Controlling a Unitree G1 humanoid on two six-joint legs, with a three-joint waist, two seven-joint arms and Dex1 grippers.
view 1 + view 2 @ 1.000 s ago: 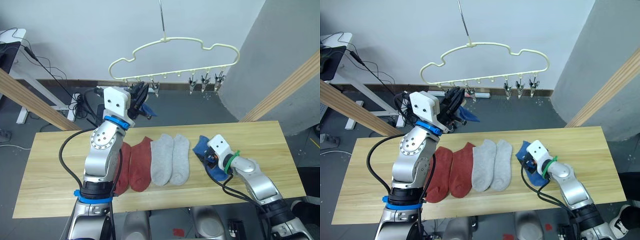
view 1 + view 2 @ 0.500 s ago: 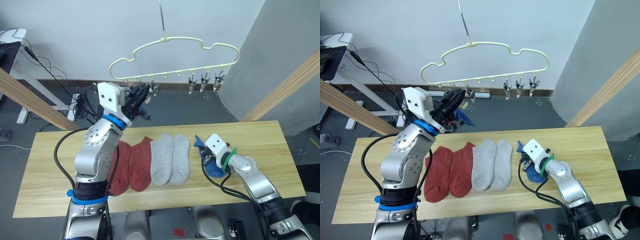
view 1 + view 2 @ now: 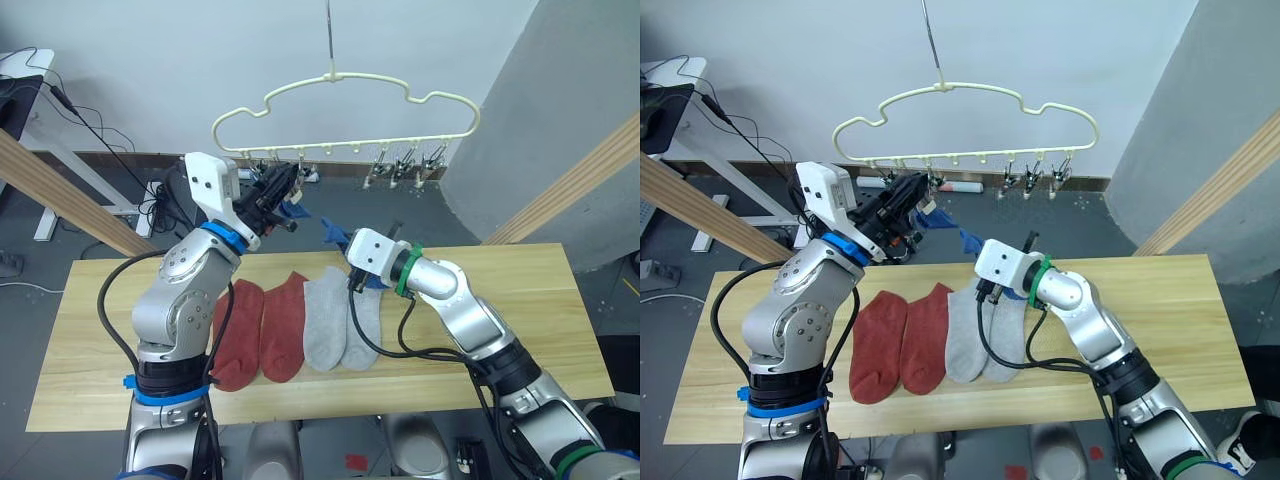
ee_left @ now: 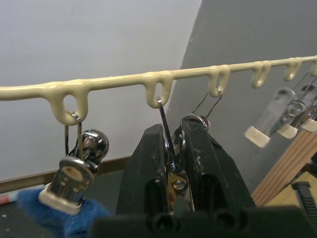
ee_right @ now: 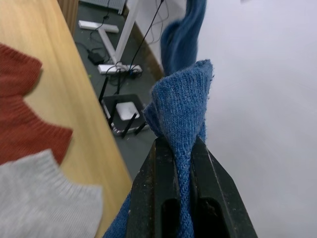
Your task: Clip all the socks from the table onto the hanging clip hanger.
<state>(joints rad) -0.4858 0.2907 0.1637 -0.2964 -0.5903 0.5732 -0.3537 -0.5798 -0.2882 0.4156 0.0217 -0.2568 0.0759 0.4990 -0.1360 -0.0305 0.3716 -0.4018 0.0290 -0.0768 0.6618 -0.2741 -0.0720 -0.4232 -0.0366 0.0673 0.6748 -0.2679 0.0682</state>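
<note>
The pale-yellow clip hanger hangs by its hook above the far edge of the table. My left gripper is shut on one of its metal clips, squeezing it. On the neighbouring clip hangs a blue sock. My right gripper is shut on a second blue sock, held up in the air just right of the left gripper and below the hanger. Two rust-red socks and two grey socks lie side by side on the table.
Three free clips dangle at the hanger's right end. Slanted wooden beams stand at the left and right. Cables and a power strip lie on the floor behind the table. A grey wall corner rises at the right.
My right gripper shut on the blue sock and carried it from the table's right part up and left toward the hanger. My left gripper turned slightly at the clip row.
</note>
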